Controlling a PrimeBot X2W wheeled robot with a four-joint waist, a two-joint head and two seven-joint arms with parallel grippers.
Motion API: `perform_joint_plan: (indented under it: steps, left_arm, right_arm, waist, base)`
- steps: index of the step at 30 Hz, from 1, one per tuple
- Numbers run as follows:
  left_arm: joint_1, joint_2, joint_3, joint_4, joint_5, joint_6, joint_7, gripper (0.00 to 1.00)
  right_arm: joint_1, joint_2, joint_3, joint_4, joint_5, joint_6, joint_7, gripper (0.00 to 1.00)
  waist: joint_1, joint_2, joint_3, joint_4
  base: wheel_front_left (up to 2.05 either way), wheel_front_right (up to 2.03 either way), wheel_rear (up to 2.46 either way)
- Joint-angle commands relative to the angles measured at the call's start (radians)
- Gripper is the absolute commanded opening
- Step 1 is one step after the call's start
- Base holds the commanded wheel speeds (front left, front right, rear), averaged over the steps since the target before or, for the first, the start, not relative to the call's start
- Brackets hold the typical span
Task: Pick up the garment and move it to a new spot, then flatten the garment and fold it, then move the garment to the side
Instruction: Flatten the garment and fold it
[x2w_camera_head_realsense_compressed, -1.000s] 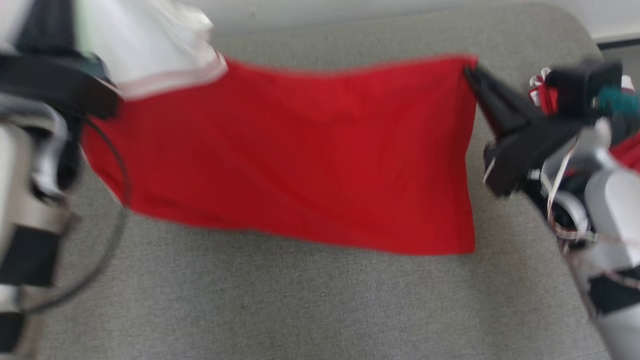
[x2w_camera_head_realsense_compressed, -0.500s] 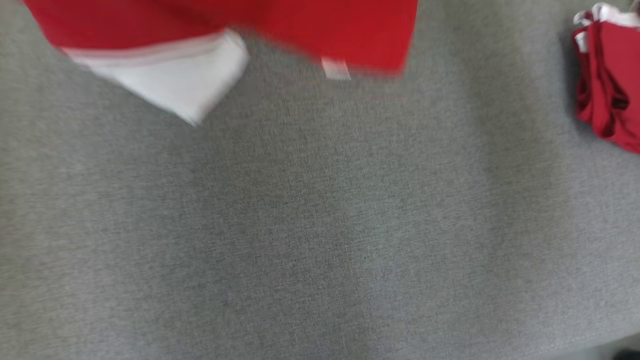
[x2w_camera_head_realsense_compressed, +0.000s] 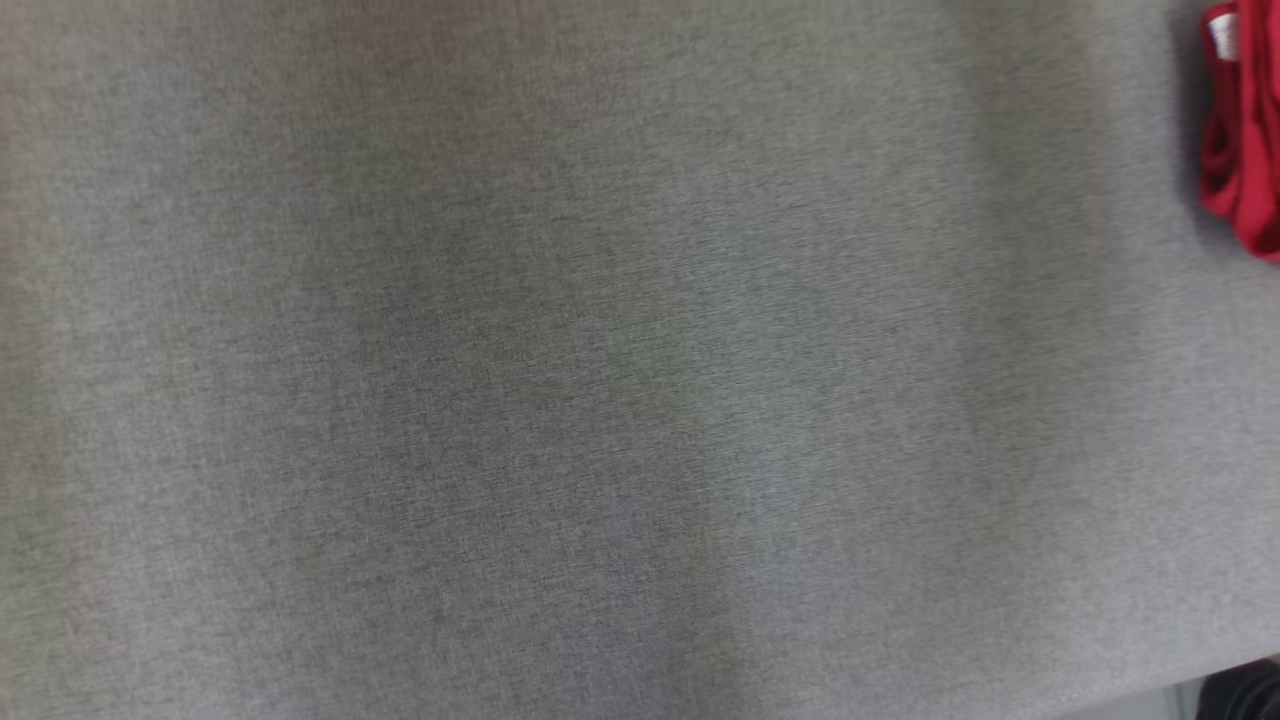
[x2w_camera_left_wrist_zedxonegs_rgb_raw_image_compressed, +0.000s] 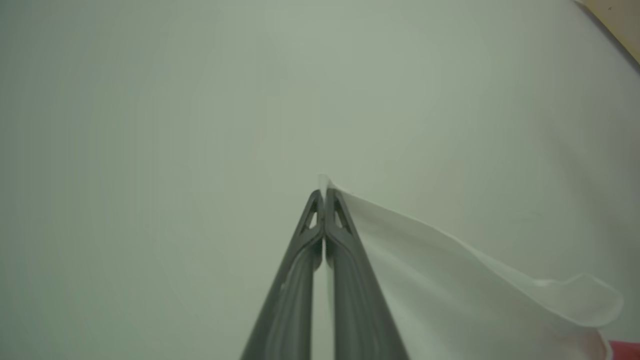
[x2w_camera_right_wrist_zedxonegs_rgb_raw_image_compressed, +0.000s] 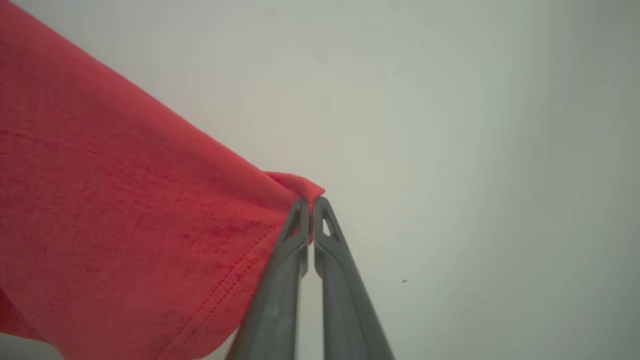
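At the tips of both arms, we hold one garment (x2w_camera_right_wrist_zedxonegs_rgb_raw_image_compressed: 125, 210) aloft against a pale background. The right gripper (x2w_camera_right_wrist_zedxonegs_rgb_raw_image_compressed: 311, 202) is clamped tight on a red hemmed corner. The left gripper (x2w_camera_left_wrist_zedxonegs_rgb_raw_image_compressed: 324, 192) is pinched together on the white part (x2w_camera_left_wrist_zedxonegs_rgb_raw_image_compressed: 450, 290). Each bite takes little cloth; we judge that spreading the arms too hard could slip a corner free and drop the garment in a heap. Count: two grippers, one held garment, one red bundle (x2w_camera_head_realsense_compressed: 1240, 150), one grey surface (x2w_camera_head_realsense_compressed: 600, 400).
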Motion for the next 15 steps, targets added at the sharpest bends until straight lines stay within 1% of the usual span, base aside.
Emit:
perform_joint_plan:
  steps: [1,5,6,7,8,11,12,15]
  left_arm:
    - [0.105,-0.016,-0.015,0.002,0.017,-0.016,-0.002,0.00]
    - [0.341,-0.077,-0.024,-0.034,0.015,-0.037,-0.002,0.00]
    - [0.408,-0.075,-0.030,-0.046,0.029,-0.041,-0.002,0.00]
    - [0.466,-0.103,-0.018,-0.075,0.017,-0.039,-0.002,0.00]
    - [0.466,-0.103,-0.018,-0.075,0.017,-0.039,-0.002,0.00]
    - [0.651,-0.154,0.018,-0.131,0.000,-0.045,-0.002,0.00]
    - [0.717,-0.160,0.022,-0.143,0.005,-0.047,-0.002,0.00]
    - [0.892,-0.214,0.063,-0.181,-0.014,-0.049,-0.002,0.00]
  right_arm:
    - [0.055,0.001,0.027,0.026,-0.011,-0.003,-0.003,0.00]
    - [0.150,-0.007,0.112,0.065,0.003,-0.003,-0.023,0.00]
    - [0.174,-0.007,0.138,0.067,0.013,-0.003,-0.028,0.00]
    - [0.205,-0.015,0.160,0.074,0.027,-0.003,-0.031,0.00]
    - [0.205,-0.015,0.160,0.074,0.027,-0.003,-0.031,0.00]
    - [0.292,-0.036,0.210,0.049,0.072,-0.003,-0.033,0.00]
    - [0.320,-0.043,0.225,0.037,0.086,-0.003,-0.030,0.00]
    - [0.428,-0.059,0.246,-0.003,0.142,-0.003,0.007,0.00]
  waist:
    - [0.0000,-0.0001,0.027,0.016]
    - [0.0000,-0.0001,0.031,0.040]
    - [0.0000,-0.0001,0.026,0.039]
    - [0.0000,-0.0001,0.017,0.047]
    - [0.0000,-0.0001,0.017,0.047]
    - [0.0000,-0.0001,-0.023,0.063]
    - [0.0000,-0.0001,-0.040,0.063]
    - [0.0000,-0.0001,-0.111,0.071]
  base:
    - [0.00,0.00,0.00]
    - [0.00,0.00,0.00]
    - [0.00,0.00,0.00]
    - [0.00,0.00,0.00]
    - [0.00,0.00,0.00]
    - [0.00,0.00,0.00]
    - [0.00,0.00,0.00]
    - [0.00,0.00,0.00]
